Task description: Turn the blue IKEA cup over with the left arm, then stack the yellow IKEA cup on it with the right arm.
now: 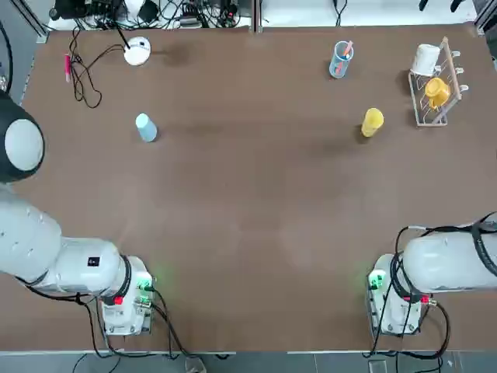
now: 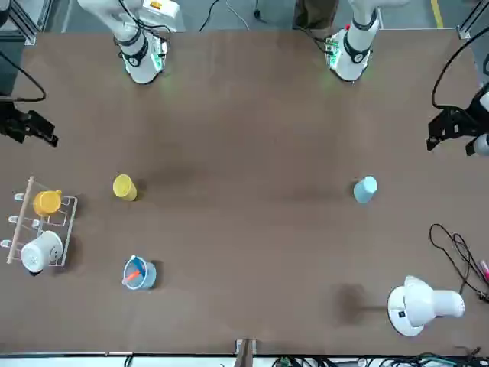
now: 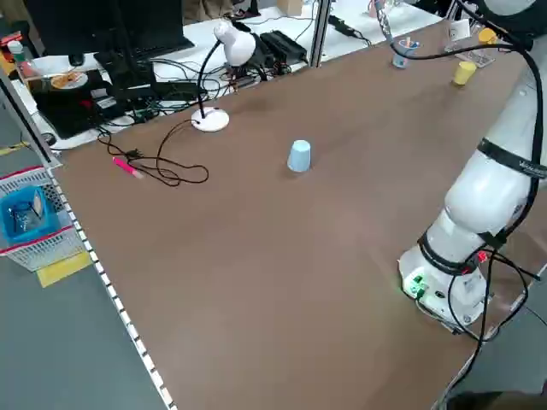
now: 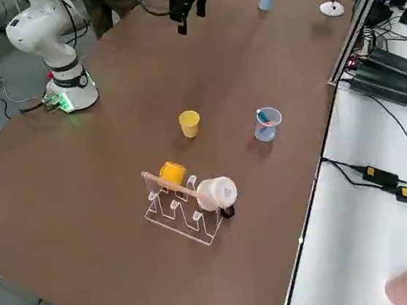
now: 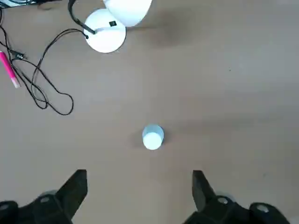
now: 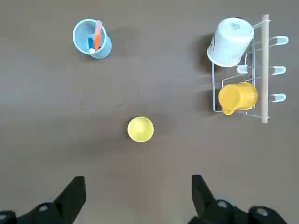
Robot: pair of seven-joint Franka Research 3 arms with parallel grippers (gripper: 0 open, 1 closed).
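blue cup [image 1: 145, 127] apart from yellow cup [image 1: 372, 122]

One cup [image 1: 145, 127] is placed on the robot's left half of the table [image 1: 256, 202], another cup [image 1: 372, 122] on its right half, well apart. A lamp [image 1: 137, 50] is set behind the former. A rack [image 1: 436, 87] holding two mugs is found right of the latter, a holder [image 1: 340, 60] behind it.
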